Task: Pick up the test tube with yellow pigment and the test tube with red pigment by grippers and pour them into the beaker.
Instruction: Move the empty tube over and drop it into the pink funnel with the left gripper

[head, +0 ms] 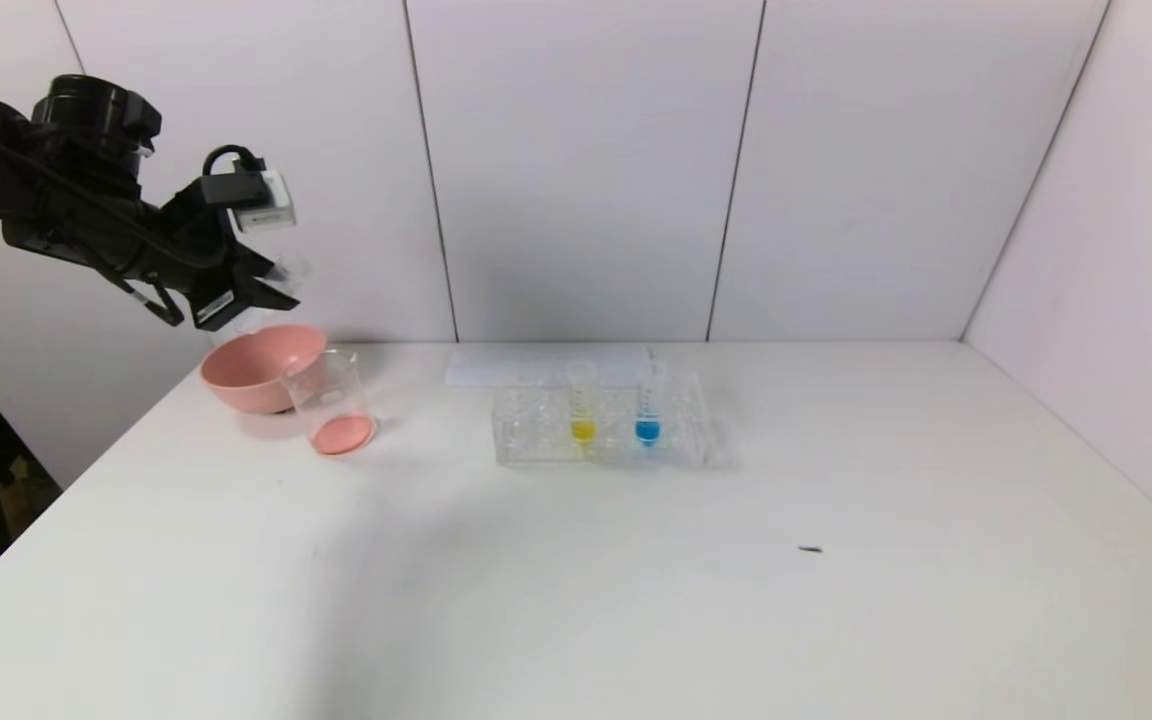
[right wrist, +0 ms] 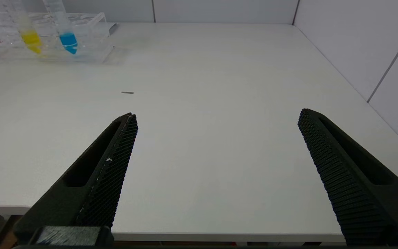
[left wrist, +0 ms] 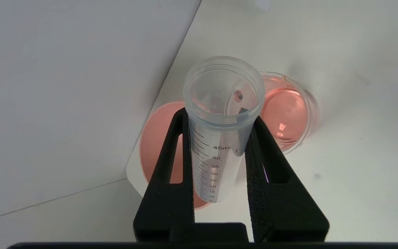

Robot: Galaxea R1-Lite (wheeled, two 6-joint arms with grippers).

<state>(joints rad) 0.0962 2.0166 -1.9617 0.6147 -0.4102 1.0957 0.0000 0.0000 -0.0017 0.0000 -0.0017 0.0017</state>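
Left gripper [left wrist: 219,138]: raised near the table's back-left corner above the pink bowl [head: 258,366], clamped on the emptied test tube with red pigment [left wrist: 219,128], only a red droplet inside.
Beaker [head: 334,403]: just beside the bowl, pink-red liquid at its bottom.
Test tube with yellow pigment [head: 582,405]: upright in the clear tube rack [head: 601,420], next to the blue tube [head: 648,405].
Right gripper [right wrist: 216,117]: fingers spread wide, empty, over the table's near edge.
Table [head: 836,600]: broad bare surface in front and right of the rack.
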